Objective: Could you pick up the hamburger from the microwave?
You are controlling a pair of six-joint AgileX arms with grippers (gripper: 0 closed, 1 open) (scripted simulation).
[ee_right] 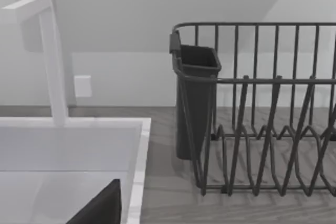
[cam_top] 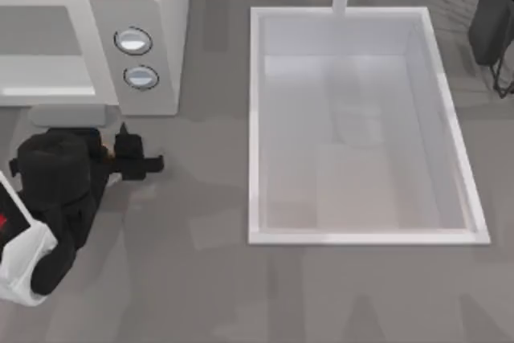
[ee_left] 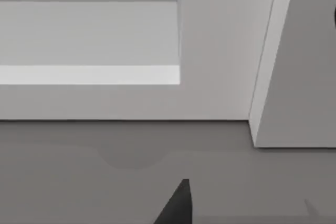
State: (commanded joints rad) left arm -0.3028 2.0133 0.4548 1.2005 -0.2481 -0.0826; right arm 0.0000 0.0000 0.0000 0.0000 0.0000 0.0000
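Two silver-blue knobs (cam_top: 136, 58) face my left gripper (cam_top: 148, 165).
Its fingers' state I cannot tell; the microwave (cam_top: 120, 30) stands just beyond the fingertips.

White sink basin (ee_right: 68, 150) with upright white faucet (ee_right: 50, 56) at back rim. Dark wire dish rack (ee_right: 262, 114) beside it on countertop (ee_right: 168, 203), dark cutlery cup (ee_right: 195, 98) on sink-side end.

Microwave (cam_top: 148, 6) at table's back left, sink (cam_top: 257, 118) right of it, dish rack (ee_right: 262, 129) apparently beyond the sink.
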